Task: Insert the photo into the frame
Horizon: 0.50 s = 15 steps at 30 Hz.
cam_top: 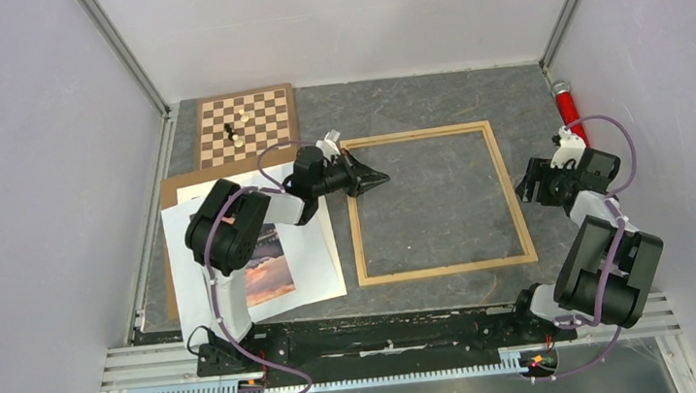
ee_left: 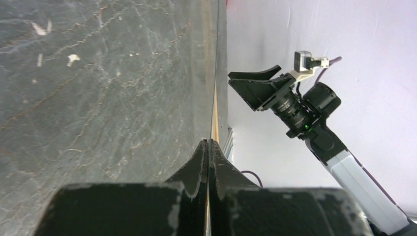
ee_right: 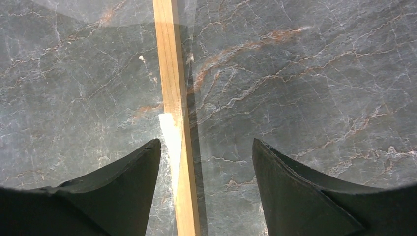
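The light wood frame (cam_top: 437, 202) lies flat mid-table. The photo (cam_top: 268, 265), a sunset lake print, lies on white sheets (cam_top: 315, 249) left of the frame, partly hidden under my left arm. My left gripper (cam_top: 377, 181) reaches over the frame's left side with its jaws shut and stacked one above the other. In the left wrist view (ee_left: 209, 142) a thin pale edge shows between them; it looks like a clear pane. My right gripper (cam_top: 530, 182) is open and empty above the frame's right side (ee_right: 169, 73), its fingertips (ee_right: 147, 152) straddling the bar. Glare and faint lines there suggest the pane.
A brown backing board (cam_top: 168, 191) lies under the white sheets. A chessboard (cam_top: 246, 126) with a few pieces lies at the back left. A red cylinder (cam_top: 566, 105) lies by the right wall. My right arm shows in the left wrist view (ee_left: 314, 128).
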{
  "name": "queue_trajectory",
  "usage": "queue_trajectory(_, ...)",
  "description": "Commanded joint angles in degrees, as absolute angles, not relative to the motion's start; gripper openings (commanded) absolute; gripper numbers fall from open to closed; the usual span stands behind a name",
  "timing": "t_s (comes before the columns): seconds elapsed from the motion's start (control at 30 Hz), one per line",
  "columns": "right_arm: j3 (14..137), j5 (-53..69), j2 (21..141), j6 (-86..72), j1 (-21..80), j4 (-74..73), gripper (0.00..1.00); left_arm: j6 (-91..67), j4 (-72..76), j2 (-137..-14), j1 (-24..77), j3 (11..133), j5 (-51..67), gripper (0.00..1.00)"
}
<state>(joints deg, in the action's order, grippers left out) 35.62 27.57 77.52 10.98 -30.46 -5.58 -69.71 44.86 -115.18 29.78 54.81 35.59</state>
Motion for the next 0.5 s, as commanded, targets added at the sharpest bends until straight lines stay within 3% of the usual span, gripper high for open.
queue_trajectory(0.0,37.27,28.13,76.41,10.68,-30.10,-4.20,0.71,-72.25,48.76,-111.32,30.06,57.48,36.80,0.02)
queue_trajectory(0.47,37.97,27.36,76.01,10.90,-30.02,-4.74,0.71,-75.52,58.81,-113.85,29.93,54.88,27.63,0.02)
